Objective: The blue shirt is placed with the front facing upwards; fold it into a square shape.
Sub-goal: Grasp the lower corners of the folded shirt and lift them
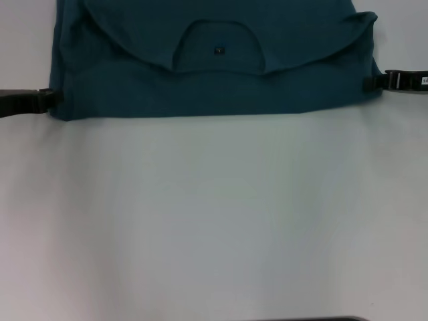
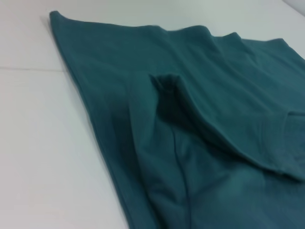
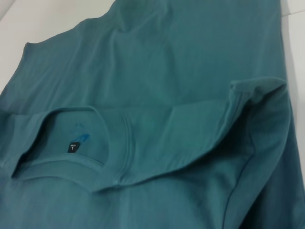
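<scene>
Blue shirt (image 1: 214,87) edges beside both tools

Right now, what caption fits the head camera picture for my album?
Folded blue shirt on the white table, left pincer and right pincer at its sides.

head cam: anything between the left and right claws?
Only the blue shirt spans from left claw to right claw; head view shows its collar label midway.
</scene>
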`<state>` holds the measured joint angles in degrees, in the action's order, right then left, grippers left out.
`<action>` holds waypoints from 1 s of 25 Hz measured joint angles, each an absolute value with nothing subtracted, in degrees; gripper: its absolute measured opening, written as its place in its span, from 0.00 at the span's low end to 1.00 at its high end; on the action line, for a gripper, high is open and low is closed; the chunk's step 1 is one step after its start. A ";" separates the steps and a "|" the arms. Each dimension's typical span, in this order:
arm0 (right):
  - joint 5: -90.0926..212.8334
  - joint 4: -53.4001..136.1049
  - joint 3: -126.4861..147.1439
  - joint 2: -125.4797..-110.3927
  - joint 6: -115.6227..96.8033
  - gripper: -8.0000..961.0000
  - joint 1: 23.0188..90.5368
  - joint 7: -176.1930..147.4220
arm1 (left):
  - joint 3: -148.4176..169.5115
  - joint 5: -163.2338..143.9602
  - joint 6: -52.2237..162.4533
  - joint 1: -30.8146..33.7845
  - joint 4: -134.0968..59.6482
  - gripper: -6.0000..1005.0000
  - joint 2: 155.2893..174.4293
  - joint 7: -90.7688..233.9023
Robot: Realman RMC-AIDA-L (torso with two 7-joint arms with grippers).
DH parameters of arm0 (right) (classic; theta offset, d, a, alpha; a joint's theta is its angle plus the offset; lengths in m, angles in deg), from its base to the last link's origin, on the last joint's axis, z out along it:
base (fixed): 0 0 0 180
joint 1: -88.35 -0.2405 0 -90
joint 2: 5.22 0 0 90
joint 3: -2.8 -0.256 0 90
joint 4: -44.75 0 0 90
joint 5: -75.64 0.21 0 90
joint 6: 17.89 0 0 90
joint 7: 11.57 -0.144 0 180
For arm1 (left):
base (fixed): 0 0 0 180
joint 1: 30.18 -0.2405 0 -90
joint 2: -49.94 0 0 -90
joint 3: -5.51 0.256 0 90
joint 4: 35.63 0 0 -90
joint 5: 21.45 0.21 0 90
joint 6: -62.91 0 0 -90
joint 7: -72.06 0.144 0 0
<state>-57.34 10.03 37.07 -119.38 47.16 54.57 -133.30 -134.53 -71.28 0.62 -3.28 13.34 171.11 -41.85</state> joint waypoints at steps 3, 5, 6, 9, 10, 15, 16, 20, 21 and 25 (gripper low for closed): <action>-57.34 10.03 37.07 -119.39 47.12 0.05 54.60 -133.30 | -134.30 -70.93 0.60 -3.44 13.43 0.15 171.29 -41.59; -57.34 10.03 37.08 -119.39 47.11 0.05 54.60 -133.30 | -134.17 -70.91 0.59 -3.49 13.25 0.22 171.34 -41.38; -57.34 10.02 37.08 -119.39 47.12 0.05 54.60 -133.30 | -134.14 -70.89 0.59 -3.55 13.16 0.26 171.39 -41.22; -57.34 9.95 37.08 -119.39 47.22 0.05 54.61 -133.30 | -134.14 -70.85 0.60 -3.61 13.05 0.48 171.50 -40.96; -57.34 9.93 37.08 -119.39 47.25 0.05 54.61 -133.30 | -134.14 -70.84 0.61 -3.62 13.01 0.50 171.53 -40.94; -57.34 9.93 37.08 -119.39 47.32 0.05 54.61 -133.26 | -133.72 -70.80 0.79 -3.68 12.90 0.57 171.88 -40.37; -57.34 9.93 37.08 -119.39 47.32 0.05 54.61 -133.26 | -133.52 -70.73 0.87 -3.70 12.89 0.58 171.96 -40.33; -57.34 9.94 37.08 -119.39 47.40 0.05 54.61 -133.24 | -132.76 -70.18 1.25 -3.66 12.87 0.63 172.28 -40.32; -57.34 9.94 37.08 -119.39 47.41 0.05 54.61 -133.23 | -132.75 -70.15 1.25 -3.64 12.87 0.63 172.31 -40.32; -57.34 9.94 37.07 -119.39 47.49 0.05 54.70 -133.22 | -132.73 -70.13 0.98 -3.62 13.12 0.63 172.38 -40.36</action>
<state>-57.34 9.94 37.07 -119.39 47.49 54.70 -133.22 -132.73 -70.13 0.98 -3.62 13.12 172.38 -40.36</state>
